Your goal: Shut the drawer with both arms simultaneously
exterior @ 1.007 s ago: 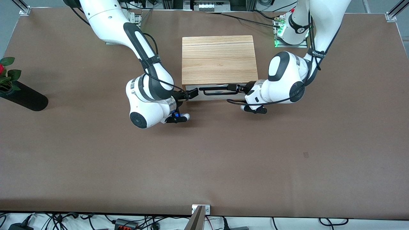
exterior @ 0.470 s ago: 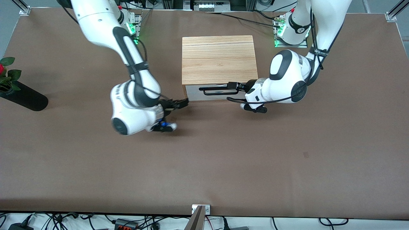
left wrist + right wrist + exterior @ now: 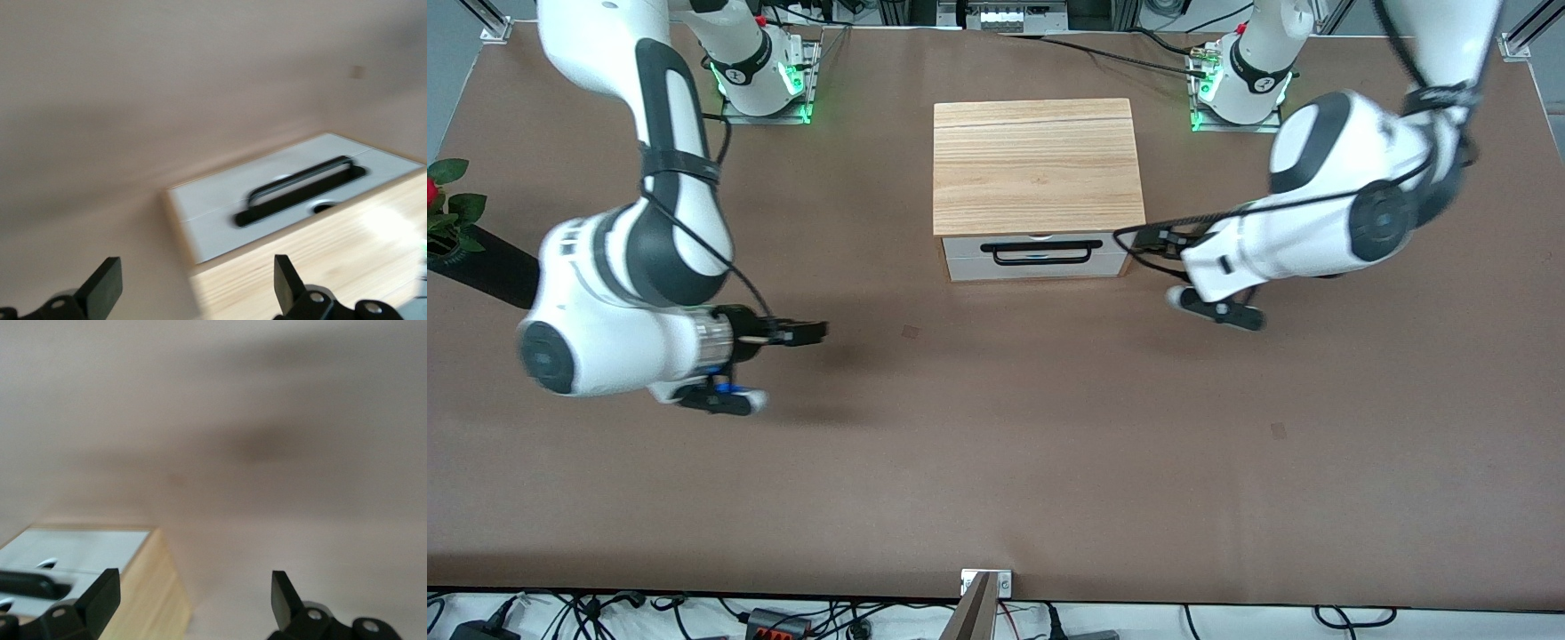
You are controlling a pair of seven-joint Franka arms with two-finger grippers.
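The light-wood cabinet (image 3: 1037, 164) stands at the table's middle. Its drawer (image 3: 1037, 255) is pushed in, the white front flush with the box, and the black wire handle (image 3: 1037, 252) is free. My left gripper (image 3: 1149, 238) is open and empty, just off the cabinet's corner toward the left arm's end. In the left wrist view the drawer front (image 3: 220, 200) and handle (image 3: 300, 190) show past my open left gripper (image 3: 197, 293). My right gripper (image 3: 811, 332) is open and empty over bare table toward the right arm's end. The right wrist view shows the cabinet's corner (image 3: 157, 587) past my open right gripper (image 3: 193, 603).
A black vase (image 3: 494, 271) with a red rose (image 3: 431, 191) lies at the table's edge at the right arm's end. The arms' bases (image 3: 760, 76) stand along the table edge farthest from the front camera.
Both grippers have drawn away from the drawer front. The right one swung out toward the right arm's end; the left one backed off toward the left arm's end. The drawer stayed shut.
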